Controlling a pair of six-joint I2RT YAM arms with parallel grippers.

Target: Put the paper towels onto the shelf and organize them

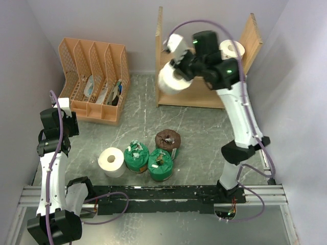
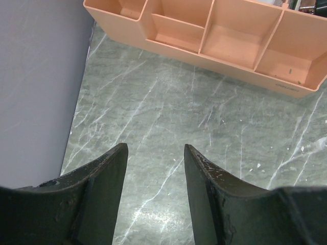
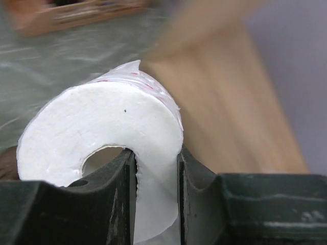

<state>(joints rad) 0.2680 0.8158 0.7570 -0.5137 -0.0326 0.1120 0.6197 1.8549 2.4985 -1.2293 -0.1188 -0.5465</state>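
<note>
Over by the shelf (image 1: 196, 96), the right claw (image 3: 156, 163) holds a white roll (image 3: 102, 122). Only its own wrist camera shows how: the two fingers are pinched narrowly on the roll's wall, one at the hollow core and one outside (the wood behind is blurred). From above that pinch is hidden, but the top view places the held roll at the shelf's open front, toward its left panel. A second white roll (image 1: 232, 49) sits inside near the right panel. That view alone shows four more on the table (image 1: 204, 127). A third white roll (image 1: 111, 161) stands beside a green roll (image 1: 136, 155), which touches a second green roll (image 1: 160, 164). A brown-ended roll (image 1: 168, 139) lies just behind them. The left claw (image 2: 154, 153) has its fingers apart and empty above bare table, near the orange file organizer (image 2: 230, 46).
</note>
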